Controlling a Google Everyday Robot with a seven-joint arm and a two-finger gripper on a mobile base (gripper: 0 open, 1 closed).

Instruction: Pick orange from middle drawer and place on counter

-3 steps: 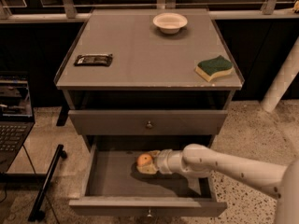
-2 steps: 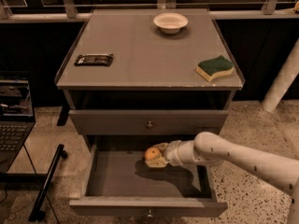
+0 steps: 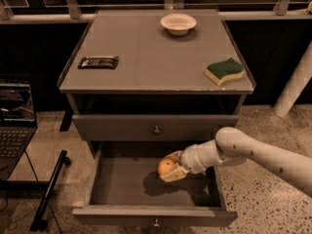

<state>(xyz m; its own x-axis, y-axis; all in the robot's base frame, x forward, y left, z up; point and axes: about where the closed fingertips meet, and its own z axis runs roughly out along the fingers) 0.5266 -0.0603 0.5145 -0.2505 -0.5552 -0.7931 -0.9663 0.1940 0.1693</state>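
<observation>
The orange [image 3: 165, 166] is held between the fingers of my gripper [image 3: 170, 166], lifted a little above the floor of the open middle drawer [image 3: 122, 189]; its shadow lies on the drawer floor below. The white arm reaches in from the right. The gripper is shut on the orange. The counter [image 3: 146, 52] is the grey cabinet top above, with the knobbed drawer [image 3: 156, 127] under it closed.
On the counter lie a white bowl [image 3: 178, 22] at the back, a green-and-yellow sponge [image 3: 224, 70] at the right and a dark wrapped bar [image 3: 98, 62] at the left. A laptop [image 3: 14, 126] sits at the left. A white post [image 3: 295, 82] stands at the right.
The gripper has lifted the orange off the drawer floor and moved it up and to the right.
</observation>
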